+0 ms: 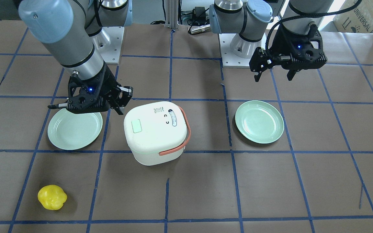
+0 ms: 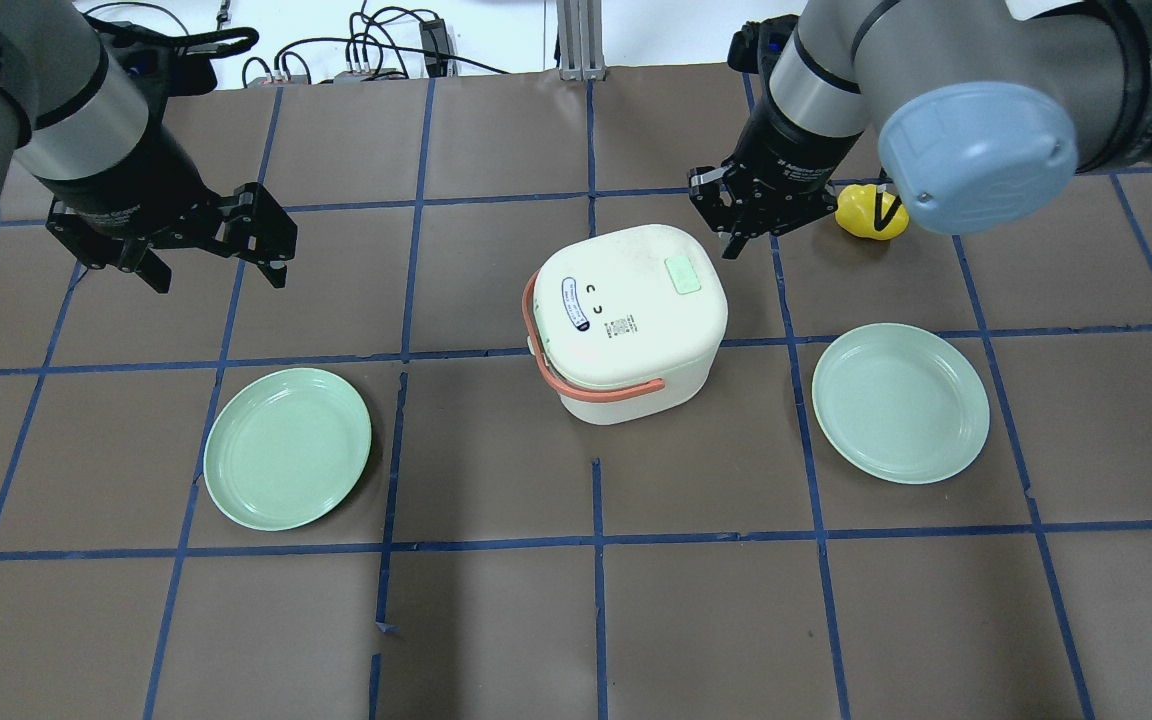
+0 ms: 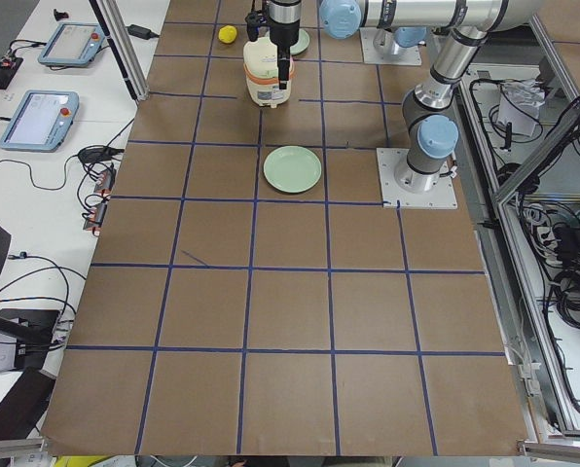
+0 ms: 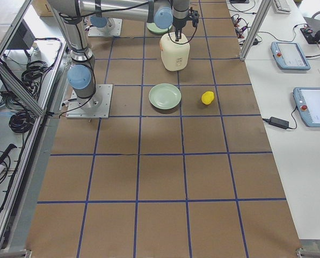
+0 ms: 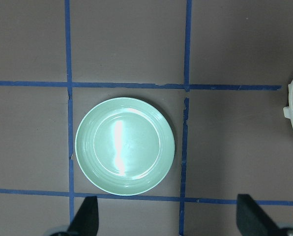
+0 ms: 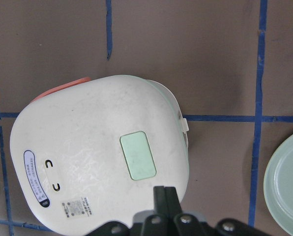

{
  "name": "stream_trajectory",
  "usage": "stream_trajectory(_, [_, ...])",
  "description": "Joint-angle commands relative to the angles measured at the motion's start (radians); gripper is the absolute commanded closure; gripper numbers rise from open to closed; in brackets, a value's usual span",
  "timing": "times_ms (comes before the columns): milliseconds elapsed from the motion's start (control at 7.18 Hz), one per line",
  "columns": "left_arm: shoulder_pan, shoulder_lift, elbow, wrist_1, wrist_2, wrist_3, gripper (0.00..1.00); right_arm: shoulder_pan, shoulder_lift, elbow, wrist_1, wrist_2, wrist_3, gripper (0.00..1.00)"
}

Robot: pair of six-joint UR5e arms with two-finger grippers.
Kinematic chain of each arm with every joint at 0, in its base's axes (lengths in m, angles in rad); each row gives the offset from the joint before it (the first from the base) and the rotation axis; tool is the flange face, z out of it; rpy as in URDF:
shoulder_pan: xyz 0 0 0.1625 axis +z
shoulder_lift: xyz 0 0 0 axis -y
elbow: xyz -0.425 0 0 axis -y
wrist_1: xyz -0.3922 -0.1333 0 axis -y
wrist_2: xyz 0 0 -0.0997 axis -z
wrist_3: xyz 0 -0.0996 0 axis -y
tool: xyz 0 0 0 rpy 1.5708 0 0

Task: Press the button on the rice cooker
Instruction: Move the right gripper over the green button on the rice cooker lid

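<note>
One step pending. R gripper, fingers together, hangs at lid edge of rice cooker, mid-table, short of green button. Rec: centre tip over button, descend straight, press lightly. L gripper spread apart, idle.

Rice cooker, centre: smooth off-white plastic, semi-matt; the lid top shows fine scuffs and grey smudges in the right wrist view. Button: pale green plastic, satin. Handle: smooth salmon plastic. Left-hand plate and right-hand plate: pale green and glossy, the former carrying a bright streak of reflected light in the left wrist view. Table cover: matt brown paper, ruled with blue tape. Yellow toy, lower left of the front view: shiny, plastic-looking. Arm tubes: grey satin metal; joint caps: smooth pale blue plastic. Left gripper and right gripper: matt black plastic.
</note>
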Motion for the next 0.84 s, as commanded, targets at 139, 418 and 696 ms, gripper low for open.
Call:
stream_trajectory(139, [0.0, 0.0, 0.0, 0.0, 0.0, 0.0, 0.0, 0.021, 0.051, -0.002, -0.056, 0.002, 0.007, 0.94])
stream_trajectory(418, [0.0, 0.0, 0.0, -0.002, 0.0, 0.0, 0.0, 0.029, 0.066, 0.003, -0.065, 0.021, 0.007, 0.94])
stream_trajectory(696, [0.0, 0.0, 0.0, -0.002, 0.0, 0.0, 0.0, 0.037, 0.072, 0.004, -0.065, 0.021, 0.007, 0.94])
